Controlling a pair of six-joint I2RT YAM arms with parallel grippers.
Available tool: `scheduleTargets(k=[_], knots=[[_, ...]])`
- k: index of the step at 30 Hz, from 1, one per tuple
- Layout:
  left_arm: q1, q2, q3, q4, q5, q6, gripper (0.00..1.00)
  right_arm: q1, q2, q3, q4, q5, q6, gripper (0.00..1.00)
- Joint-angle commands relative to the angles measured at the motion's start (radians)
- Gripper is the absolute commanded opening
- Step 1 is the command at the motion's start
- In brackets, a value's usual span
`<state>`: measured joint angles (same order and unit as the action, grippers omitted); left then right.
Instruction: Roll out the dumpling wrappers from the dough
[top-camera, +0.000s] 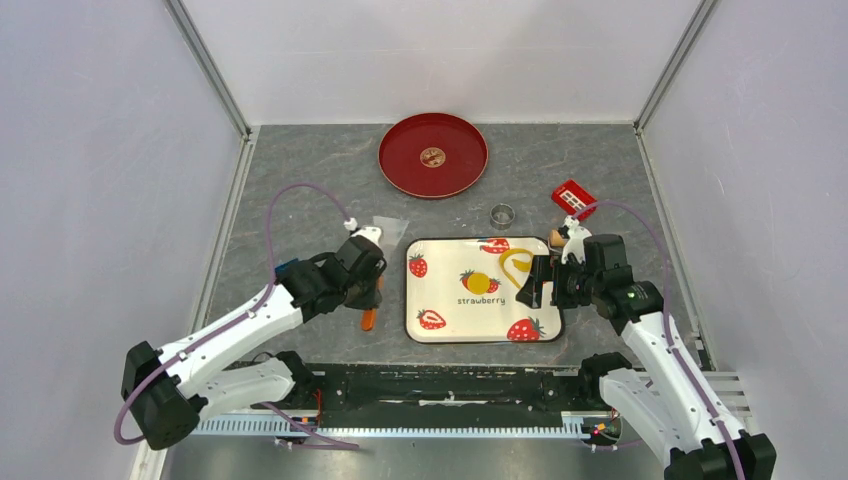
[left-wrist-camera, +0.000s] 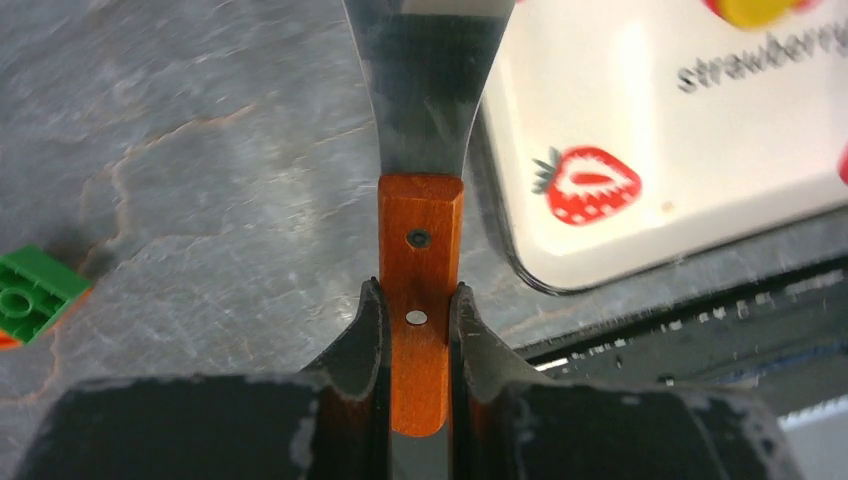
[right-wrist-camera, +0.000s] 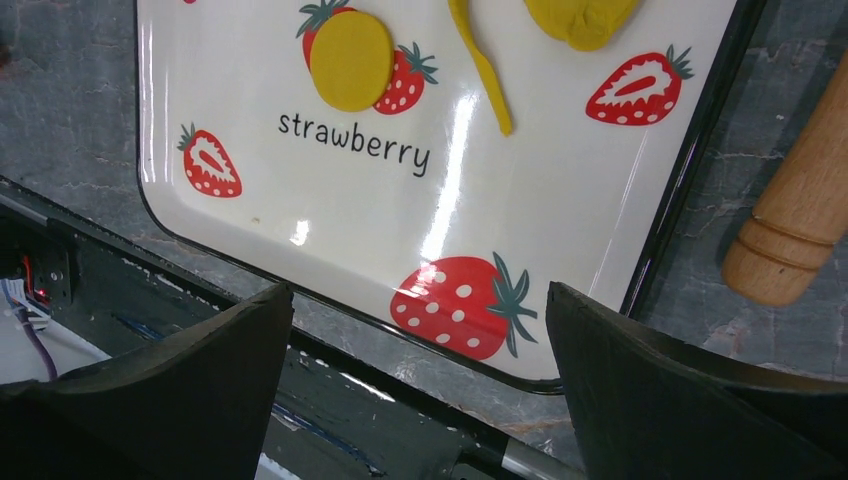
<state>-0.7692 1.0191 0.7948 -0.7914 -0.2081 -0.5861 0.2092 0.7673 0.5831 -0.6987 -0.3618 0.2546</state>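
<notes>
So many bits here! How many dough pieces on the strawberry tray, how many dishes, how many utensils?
Dough pieces: 2 (round disc, hooked leftover)
Dishes: 2 (red plate, strawberry tray)
Utensils: 3 (scraper, rolling pin, ring cutter)
Total: 7

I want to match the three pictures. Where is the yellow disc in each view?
Top external: yellow disc at the centre of the tray.
Left wrist: disc at the top right corner, cut by the edge.
Right wrist: disc at the top, left of centre.
Shared landmark: the printed word "strawberry" just below the disc.
</notes>
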Motion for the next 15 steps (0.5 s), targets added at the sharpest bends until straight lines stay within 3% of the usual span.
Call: scheduleTargets(k=[1, 5, 15], knots=[[-0.128, 0.016, 0.103, 0.042, -0.009, 0.147, 0.02, -0.001, -0.011, 0.079, -0.02, -0.001, -0.025, 0.98], [-0.215, 0.013, 0.131, 0.09, -0.017, 0.234, 0.02, -0.002, -0.006, 0.121, -0.049, -0.006, -0.039, 0.98], [-0.246, -0.061, 0.09, 0.143, 0.031, 0.454, 0.02, -0.002, -0.003, 0.222, -0.061, -0.189, -0.073, 0.98]])
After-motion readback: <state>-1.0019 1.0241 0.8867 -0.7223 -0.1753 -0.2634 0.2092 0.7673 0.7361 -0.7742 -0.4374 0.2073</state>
